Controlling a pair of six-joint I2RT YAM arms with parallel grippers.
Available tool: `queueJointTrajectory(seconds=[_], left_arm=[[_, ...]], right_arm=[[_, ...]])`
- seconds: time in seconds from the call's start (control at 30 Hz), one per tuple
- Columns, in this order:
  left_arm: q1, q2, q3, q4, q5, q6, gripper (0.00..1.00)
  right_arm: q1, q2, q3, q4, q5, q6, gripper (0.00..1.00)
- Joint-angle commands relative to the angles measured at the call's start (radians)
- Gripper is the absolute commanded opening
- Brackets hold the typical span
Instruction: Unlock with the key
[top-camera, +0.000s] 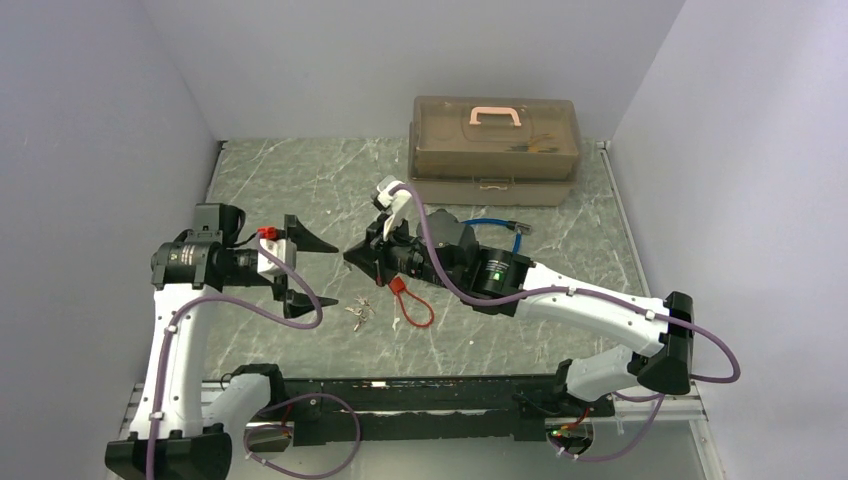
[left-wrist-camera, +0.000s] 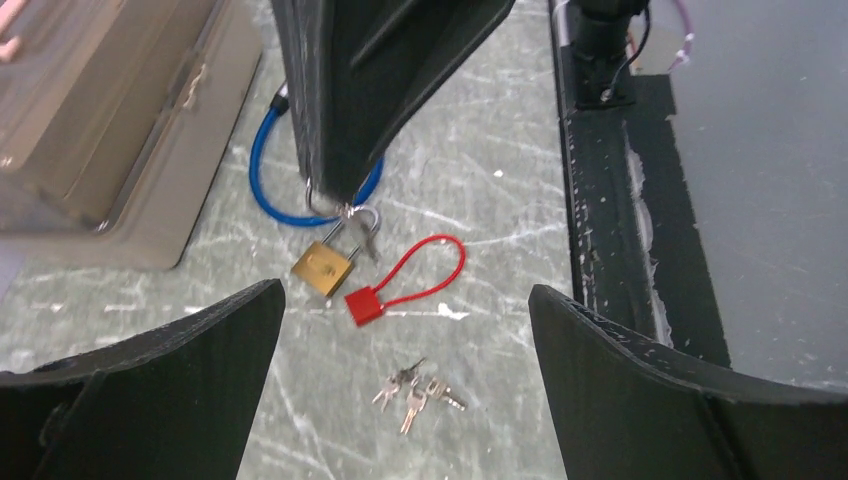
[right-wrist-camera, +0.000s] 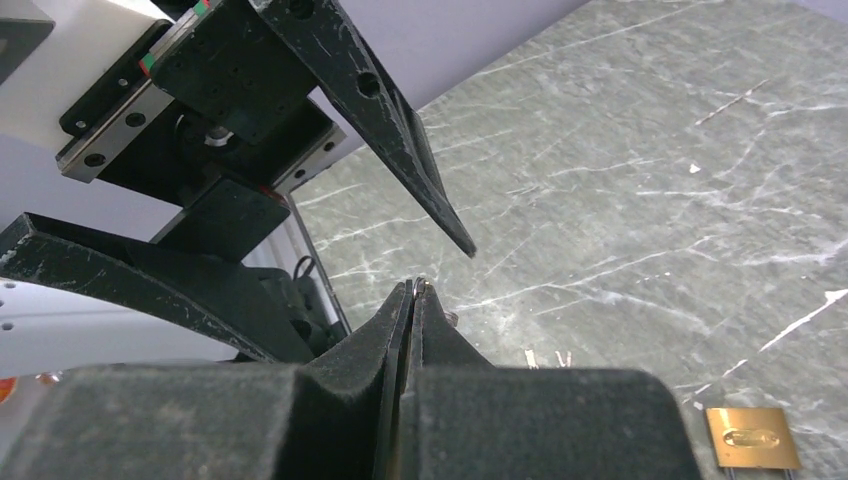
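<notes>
Right end effector (top-camera: 352, 255): closed. A thin sliver of metal is pinched at its very tip. I take it for the key (right-wrist-camera: 418, 284), seen edge-on and lying roughly crosswise to the fingers; how far it sticks out I cannot tell.

Left end effector (top-camera: 318, 278): fully open, empty, facing the right one tip to tip, apart from it.

Padlock (left-wrist-camera: 323, 268): brass, flat on the tabletop (left-wrist-camera: 480, 130), face up. It sits below the right end effector, well back from its tip, and ahead of and below the left fingers. The right arm is the nearer. It is hidden under the right arm in the top view.

Orientation: the padlock's long axis runs from the shackle, on the right end effector's side, to the body's bottom edge, on the left end effector's side. So the keyhole end probably points away from the right arm and toward the left arm.

Judgement: the key would have to come round to that far end, or the padlock be turned or lifted by the open left fingers.

Just beside the padlock lies a red cable lock (left-wrist-camera: 364, 305), with a bunch of loose keys (left-wrist-camera: 412, 385) nearer the left fingers.
</notes>
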Motion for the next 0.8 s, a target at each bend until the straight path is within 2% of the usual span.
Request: queueJointTrajectory(seconds=[0.0,0.13,0.37,0.57,0.77], left_arm=[[-0.094,-0.016,0.017,0.159,0.090,-0.142,0.99],[-0.158,0.000,0.021,0.244,0.065,-0.271,0.87],[-0.180,-0.030,0.000,0.393,-0.018,-0.419,0.62],[-0.198,-0.045,0.000,0.479,-0.034,-0.497,0.34],[-0.219,-0.051,-0.015,0.527,-0.024,-0.565,0.32]], right_arm=[[-0.001,-0.044,0.051,0.045,-0.038,0.040,0.00],[-0.001,-0.044,0.062,0.056,-0.048,0.043,0.00],[0.000,-0.065,0.043,0.086,-0.038,0.050,0.00],[0.001,-0.073,0.043,0.078,-0.031,0.046,0.00],[0.001,-0.079,0.036,0.085,-0.029,0.049,0.00]])
